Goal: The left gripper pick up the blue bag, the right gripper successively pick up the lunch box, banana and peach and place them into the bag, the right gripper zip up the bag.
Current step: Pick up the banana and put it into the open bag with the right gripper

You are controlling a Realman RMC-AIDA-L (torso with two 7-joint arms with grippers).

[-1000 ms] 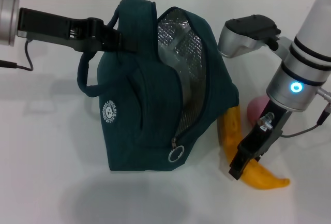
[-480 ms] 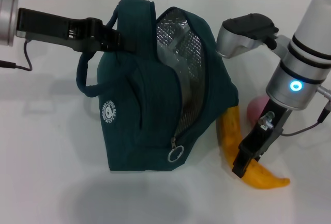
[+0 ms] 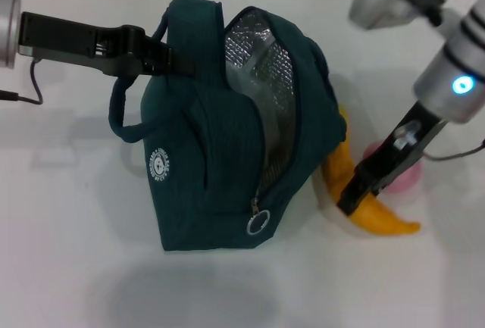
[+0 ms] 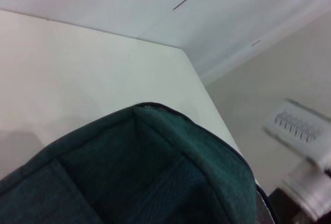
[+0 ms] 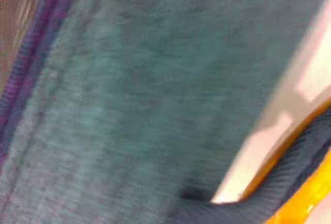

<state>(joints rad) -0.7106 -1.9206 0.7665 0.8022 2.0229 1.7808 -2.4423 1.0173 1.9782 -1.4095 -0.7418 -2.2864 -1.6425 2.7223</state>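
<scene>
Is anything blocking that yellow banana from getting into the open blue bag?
Nothing separate stands between them, but the blue bag's own side wall does. The banana is low beside it in the right gripper, while the opening faces up, so it must go up and over. The left gripper holds the handle.

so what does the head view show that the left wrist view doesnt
Only the head view shows the left gripper holding a bag handle, the foil lining, logo, zipper pull, banana, peach, and the right gripper holding the banana. Only the left wrist view shows the table's far corner and the wall beyond. Both show the blue bag and part of the right arm.
</scene>
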